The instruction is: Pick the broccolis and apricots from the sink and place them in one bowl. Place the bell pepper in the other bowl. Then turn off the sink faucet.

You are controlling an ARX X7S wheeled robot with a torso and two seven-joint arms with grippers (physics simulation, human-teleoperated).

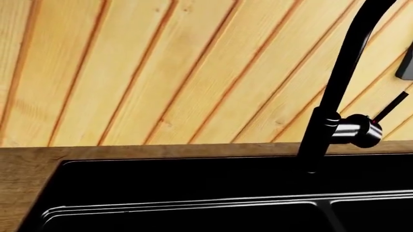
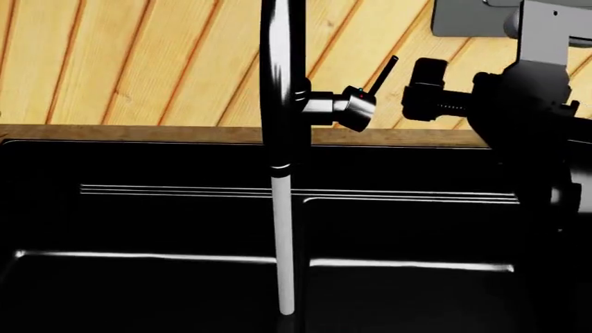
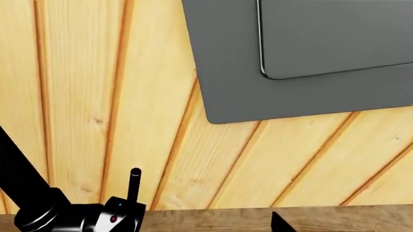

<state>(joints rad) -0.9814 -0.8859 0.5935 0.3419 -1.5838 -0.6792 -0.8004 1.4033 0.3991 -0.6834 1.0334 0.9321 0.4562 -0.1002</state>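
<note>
Water runs in a thin white line from the black faucet down into the dark sink; the faucet is on; the faucet's tall neck stands at the back middle of the sink, and its shiny knob sticks out to the side with a thin black lever tilted up from it; in the head view the right end effector hangs just beside the lever, close but not touching it, and nothing is in it; I cannot tell how wide it is open; the right wrist view shows the lever standing up from the knob, with a grey panel on the wood wall above; the left end effector does not show in any picture; the left wrist view looks at the faucet and the sink's back edge set in the brown table; the sink is black and deep, and I cannot see any broccoli, apricot, bell pepper or bowl.
</note>
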